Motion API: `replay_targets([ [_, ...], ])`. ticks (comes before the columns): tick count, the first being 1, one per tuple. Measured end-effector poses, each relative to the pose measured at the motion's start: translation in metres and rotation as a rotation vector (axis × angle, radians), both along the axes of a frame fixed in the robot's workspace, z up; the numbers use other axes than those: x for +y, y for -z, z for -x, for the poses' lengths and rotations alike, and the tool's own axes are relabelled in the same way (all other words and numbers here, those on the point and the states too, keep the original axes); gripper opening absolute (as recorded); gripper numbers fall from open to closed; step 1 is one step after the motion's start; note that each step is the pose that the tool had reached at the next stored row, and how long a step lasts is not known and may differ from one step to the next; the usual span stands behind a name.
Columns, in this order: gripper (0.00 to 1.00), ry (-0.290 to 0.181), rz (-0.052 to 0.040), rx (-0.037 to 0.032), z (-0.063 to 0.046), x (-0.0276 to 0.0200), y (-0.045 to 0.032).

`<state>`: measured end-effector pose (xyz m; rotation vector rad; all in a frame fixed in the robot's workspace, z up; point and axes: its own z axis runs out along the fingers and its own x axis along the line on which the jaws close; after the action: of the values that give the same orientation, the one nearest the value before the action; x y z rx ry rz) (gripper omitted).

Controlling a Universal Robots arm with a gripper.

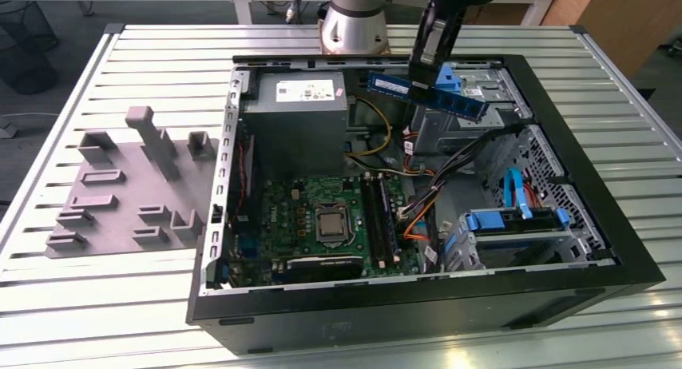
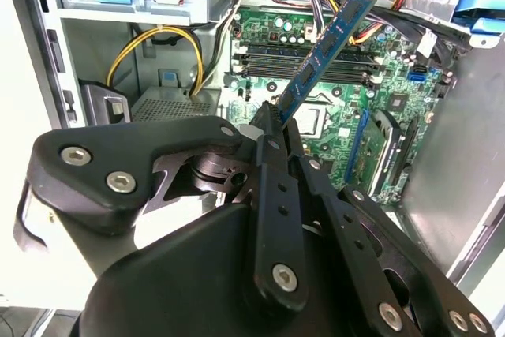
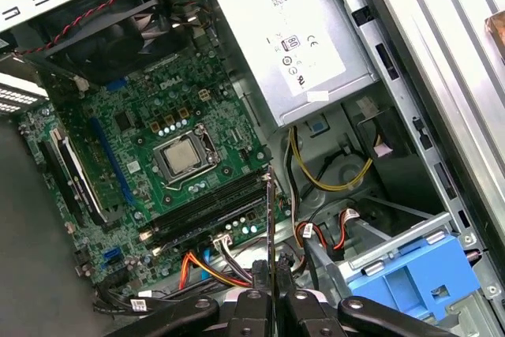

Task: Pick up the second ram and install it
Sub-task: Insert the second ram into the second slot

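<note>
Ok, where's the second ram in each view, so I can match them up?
Exterior view: the second ram is held in the air by the tool, over the case's far side.
Second wrist view: it slants up from the tool.
First wrist view: edge-on, above the tool.
Shared landmark: the CPU socket.

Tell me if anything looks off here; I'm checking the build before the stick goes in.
Nothing looks damaged or spilled. The second ram is shut in the gripper, tilted above the open case and not seated. The motherboard memory slots look bare except for one that already holds a stick, and loose cables lie beside them.
</note>
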<state>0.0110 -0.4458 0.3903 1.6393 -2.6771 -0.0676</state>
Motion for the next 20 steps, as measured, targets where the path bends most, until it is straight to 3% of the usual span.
replay_targets([
  [20,0.14,0.037,0.0000,0.0000,0.0000,0.0000,0.0000],
])
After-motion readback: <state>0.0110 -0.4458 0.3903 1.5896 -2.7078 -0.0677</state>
